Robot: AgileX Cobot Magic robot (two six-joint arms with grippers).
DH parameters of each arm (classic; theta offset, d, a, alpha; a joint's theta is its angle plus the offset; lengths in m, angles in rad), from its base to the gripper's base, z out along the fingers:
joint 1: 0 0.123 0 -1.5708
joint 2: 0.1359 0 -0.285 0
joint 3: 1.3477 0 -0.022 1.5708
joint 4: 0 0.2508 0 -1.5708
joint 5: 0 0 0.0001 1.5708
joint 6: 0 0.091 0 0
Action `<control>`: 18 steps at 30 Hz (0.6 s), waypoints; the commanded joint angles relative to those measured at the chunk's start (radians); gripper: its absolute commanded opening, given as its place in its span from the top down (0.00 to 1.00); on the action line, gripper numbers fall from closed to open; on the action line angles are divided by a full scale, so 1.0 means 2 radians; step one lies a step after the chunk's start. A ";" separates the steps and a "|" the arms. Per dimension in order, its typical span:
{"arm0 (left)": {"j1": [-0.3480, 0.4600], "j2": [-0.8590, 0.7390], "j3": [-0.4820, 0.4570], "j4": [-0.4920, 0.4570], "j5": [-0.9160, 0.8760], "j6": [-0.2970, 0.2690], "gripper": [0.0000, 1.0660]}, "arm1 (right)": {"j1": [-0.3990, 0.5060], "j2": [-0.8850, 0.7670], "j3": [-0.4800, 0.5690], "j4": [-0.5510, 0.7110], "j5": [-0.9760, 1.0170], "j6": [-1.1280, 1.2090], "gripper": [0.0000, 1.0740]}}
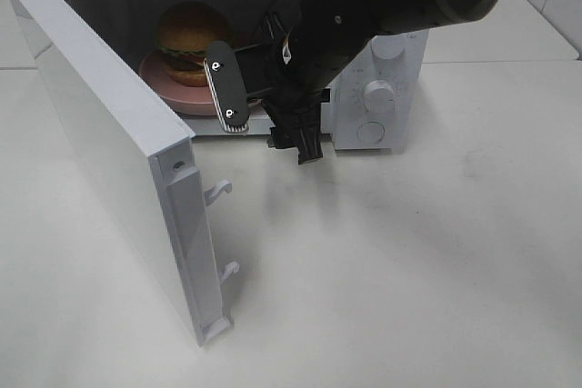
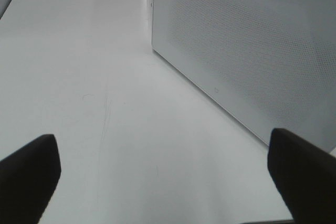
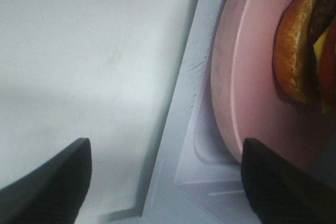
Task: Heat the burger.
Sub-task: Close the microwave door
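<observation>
The burger (image 1: 191, 34) sits on a round pink plate (image 1: 173, 88) inside the open white microwave (image 1: 391, 52). My right gripper (image 1: 265, 115) hovers at the oven's mouth, just in front of the plate, open and holding nothing. In the right wrist view its fingers (image 3: 52, 182) stand wide apart, with the plate (image 3: 247, 77) and the burger (image 3: 299, 51) just beyond on the microwave floor (image 3: 178, 145). My left gripper (image 2: 165, 182) shows only in the left wrist view, open over the table, with nothing between its fingers.
The microwave door (image 1: 100, 134) swings out wide to the left, its latch hooks (image 1: 218, 193) pointing right. Its perforated outer face (image 2: 247, 51) fills the upper right of the left wrist view. Control knobs (image 1: 377, 93) sit right of the cavity. The white table (image 1: 409, 270) spreads in front.
</observation>
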 commanded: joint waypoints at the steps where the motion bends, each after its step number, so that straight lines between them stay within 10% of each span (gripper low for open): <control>1: 0.003 -0.012 0.001 -0.001 -0.007 -0.002 0.04 | -0.002 -0.030 0.033 -0.001 -0.006 0.015 0.29; 18: 0.003 -0.012 0.001 -0.001 -0.007 -0.002 0.04 | -0.002 -0.137 0.155 0.001 -0.013 0.145 0.29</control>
